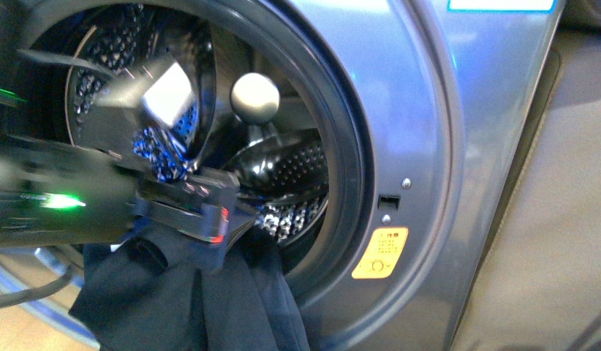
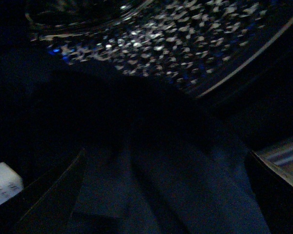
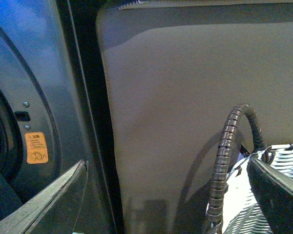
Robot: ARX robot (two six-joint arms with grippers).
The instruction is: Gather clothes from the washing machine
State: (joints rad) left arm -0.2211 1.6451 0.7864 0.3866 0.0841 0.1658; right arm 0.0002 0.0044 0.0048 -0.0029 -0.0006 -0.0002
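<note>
Your left hand (image 1: 213,219) reaches level across porthole at lower left, open over clothes (image 1: 180,300) hanging over washing machine (image 1: 429,146) rim. Right hand (image 3: 166,195): spread wide, empty.

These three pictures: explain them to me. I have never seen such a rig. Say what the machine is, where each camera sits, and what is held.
This is a robot with two arms, each ending in jaws, working at a front-loading washer. The front view comes from a camera on the robot's body: it shows the round porthole, the perforated steel drum inside, and a yellow sticker beside the opening. The blurred left arm reaches into the porthole, and its gripper sits on dark navy clothes hanging over the rim; the jaws are open. The left wrist camera looks down at that cloth with the drum behind it. The right wrist camera is off to the side: open jaws holding nothing, the sticker, a wrapped basket handle.
</note>
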